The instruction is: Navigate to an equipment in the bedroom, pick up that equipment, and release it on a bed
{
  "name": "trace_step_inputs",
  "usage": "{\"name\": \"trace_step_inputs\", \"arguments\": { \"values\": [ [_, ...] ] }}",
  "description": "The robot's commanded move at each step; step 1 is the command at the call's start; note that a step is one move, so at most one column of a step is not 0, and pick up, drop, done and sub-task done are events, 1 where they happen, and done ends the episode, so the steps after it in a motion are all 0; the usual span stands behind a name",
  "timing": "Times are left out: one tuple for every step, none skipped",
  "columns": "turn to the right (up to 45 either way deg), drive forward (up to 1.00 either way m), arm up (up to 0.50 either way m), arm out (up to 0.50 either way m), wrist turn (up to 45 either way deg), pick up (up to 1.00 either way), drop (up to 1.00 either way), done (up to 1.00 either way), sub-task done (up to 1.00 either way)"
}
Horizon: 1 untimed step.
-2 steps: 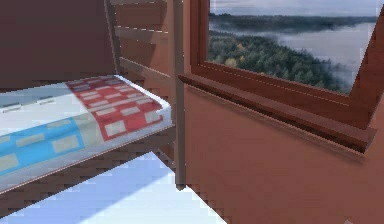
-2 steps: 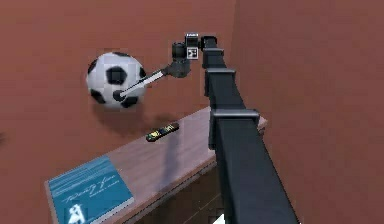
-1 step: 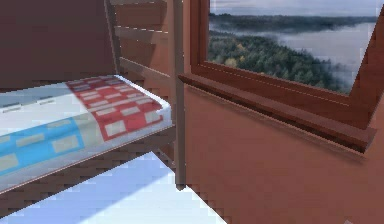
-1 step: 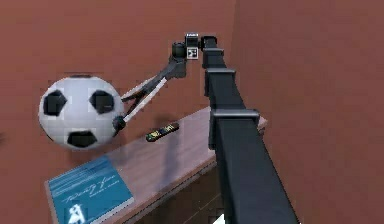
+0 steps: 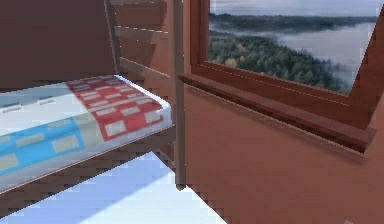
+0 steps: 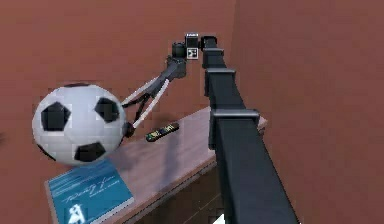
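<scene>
Ball: the black-and-white football (image 6: 75, 122) hung in the air, lifted clear of the wooden tabletop (image 6: 190, 150), toward the tabletop's blue-book end.
Pincer: the gripper (image 6: 127, 115) was holding that football at its far end. I saw both thin fingers (image 6: 148, 88) slanting down to the ball's side, above the tabletop.
Arm: my dark square arm (image 6: 235, 120) crossed over the tabletop's other end, and the white marker squares (image 6: 192, 50) at its tip sat well above the tabletop.
Book: a blue book (image 6: 92, 195) lay flat on the tabletop, just below the ball.
Small dark thing: a slim black object (image 6: 160, 131) lay on the tabletop between the ball and the arm. It was a remote control.
Bed: ahead I had a bed (image 5: 70, 125) with a red, blue and grey patchwork cover and a wooden post (image 5: 179, 90) at its corner. I couldn't tell where it stood relative to the tabletop.
Window: a wood-framed window (image 5: 290, 45) looked out on wooded hills and water. Again, I couldn't place it relative to the tabletop.
</scene>
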Motion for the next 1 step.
{"name": "trace_step_inputs", "arguments": {
  "values": [
    [0.0, 0.00, 0.00, -0.46, 0.0, 0.00, 0.00, 0.00, 0.00]
  ]
}}
